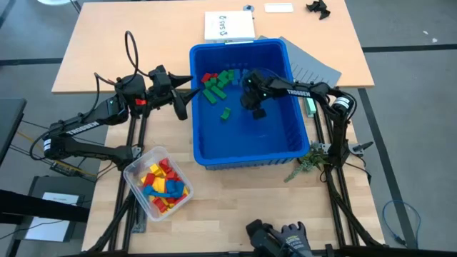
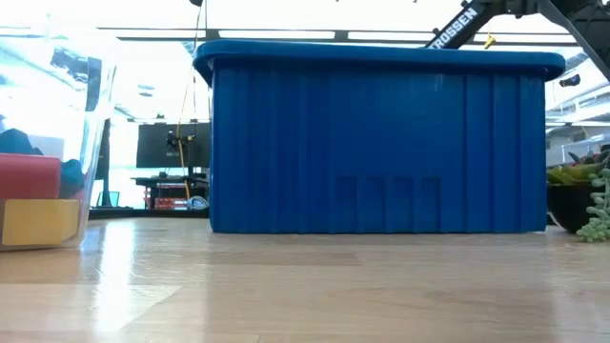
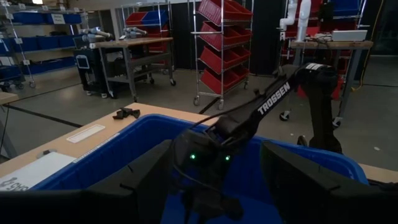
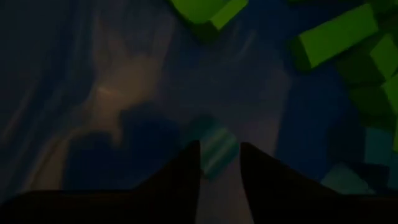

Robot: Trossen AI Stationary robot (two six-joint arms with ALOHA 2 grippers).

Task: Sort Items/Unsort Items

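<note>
While my right claw (image 4: 219, 163) sits low in the bin (image 1: 285, 146), its tips part-spread around a teal block (image 4: 213, 147), not yet pinching, a skewed squeeze could squirt it aside toward the green blocks (image 1: 216, 87); my left claw (image 1: 183, 104) waits spread by the rim

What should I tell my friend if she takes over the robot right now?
Right end effector: low inside the blue bin, fingers straddling a small bluish-green block; grip unclear.
Left end effector: open, empty, waiting at the bin's left rim.
Blocks: green and red ones piled in the bin's far-left corner, one green block apart; mixed colours in the clear container near the front.
Left: finish sorting.
</note>
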